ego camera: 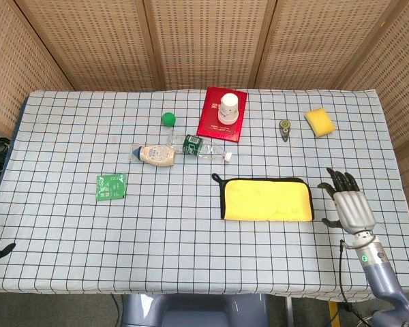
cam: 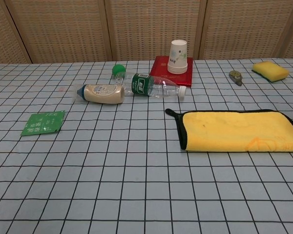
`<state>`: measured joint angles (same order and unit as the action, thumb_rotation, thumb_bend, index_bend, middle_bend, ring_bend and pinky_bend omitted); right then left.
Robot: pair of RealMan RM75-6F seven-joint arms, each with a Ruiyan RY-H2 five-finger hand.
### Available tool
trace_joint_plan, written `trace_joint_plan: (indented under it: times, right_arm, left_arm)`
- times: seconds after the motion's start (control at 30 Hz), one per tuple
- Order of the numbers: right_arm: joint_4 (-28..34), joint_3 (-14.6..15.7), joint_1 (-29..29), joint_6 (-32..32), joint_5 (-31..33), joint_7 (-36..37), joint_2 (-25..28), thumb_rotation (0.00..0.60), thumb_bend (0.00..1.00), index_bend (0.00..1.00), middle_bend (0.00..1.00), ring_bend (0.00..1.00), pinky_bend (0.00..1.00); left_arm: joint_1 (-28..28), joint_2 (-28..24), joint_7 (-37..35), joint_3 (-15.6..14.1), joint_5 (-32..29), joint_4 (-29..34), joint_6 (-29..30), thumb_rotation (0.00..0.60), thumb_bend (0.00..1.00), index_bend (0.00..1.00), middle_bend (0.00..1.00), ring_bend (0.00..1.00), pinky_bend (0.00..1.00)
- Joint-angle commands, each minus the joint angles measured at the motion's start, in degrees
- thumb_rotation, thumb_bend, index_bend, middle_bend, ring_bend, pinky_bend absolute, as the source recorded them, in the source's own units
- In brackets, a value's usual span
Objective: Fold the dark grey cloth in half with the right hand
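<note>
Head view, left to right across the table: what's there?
Green packet → mayo bottle → green ball → red book → folded cloth → sponge → right robot hand.

The tablecloth (ego camera: 68,225) is pale blue-grey with a dark grid of squares. The cloth (ego camera: 266,199) shows yellow with a dark grey border. A red booklet (ego camera: 211,121) carries white paper cups (ego camera: 229,107). The ball (ego camera: 168,118) is green, the packet (ego camera: 111,186) green, the sponge (ego camera: 319,122) yellow. The right hand (ego camera: 347,207) is grey with black fingertips. Woven tan panels (ego camera: 204,41) stand behind.
</note>
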<state>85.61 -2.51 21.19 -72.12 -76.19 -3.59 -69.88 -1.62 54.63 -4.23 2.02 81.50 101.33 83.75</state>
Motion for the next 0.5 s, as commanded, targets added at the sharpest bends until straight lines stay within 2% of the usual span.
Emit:
trace_joint_plan:
  times: [0.03,0.13,0.23,0.3,0.37,0.5]
  right_arm:
    - [2.2,2.8,-5.4,-8.3,-6.1,3.3,2.6,0.600,0.14,0.30,0.00,0.00,0.00]
    - [3.0,4.1,-8.2,-13.1,-9.2,4.1,3.6,0.600,0.14,0.28,0.00,0.00,0.00]
    - [3.5,5.1,-10.7,-17.2,-11.8,5.4,4.4,0.600,0.10,0.15,0.00,0.00,0.00]
    - [4.0,5.7,-11.8,-18.6,-13.0,6.5,5.2,0.600,0.03,0.04,0.00,0.00,0.00]
    - [4.7,6.4,-12.8,-19.7,-14.0,7.6,6.2,0.600,0.00,0.01,0.00,0.00,0.00]
    - [6.3,7.7,-14.9,-22.3,-16.4,8.7,8.4,0.600,0.00,0.00,0.00,0.00,0.00]
  left_arm:
    - [0.5,-0.3,-0.5,-0.4,1.3,0.3,1.1,0.600,0.00,0.00,0.00,0.00,0.00]
    - [1.1,-0.6,-1.4,-0.8,2.7,0.4,2.3,0.600,0.00,0.00,0.00,0.00,0.00]
    - [1.7,-1.1,-2.5,-1.2,4.0,0.4,3.5,0.600,0.00,0.00,0.00,0.00,0.00]
    - [1.9,-1.3,-3.0,-1.4,4.8,0.4,4.1,0.600,0.00,0.00,0.00,0.00,0.00]
    - [2.1,-1.4,-3.4,-1.6,5.3,0.3,4.5,0.600,0.00,0.00,0.00,0.00,0.00]
    - [2.4,-1.7,-3.8,-1.9,6.0,0.3,4.8,0.600,0.00,0.00,0.00,0.00,0.00]
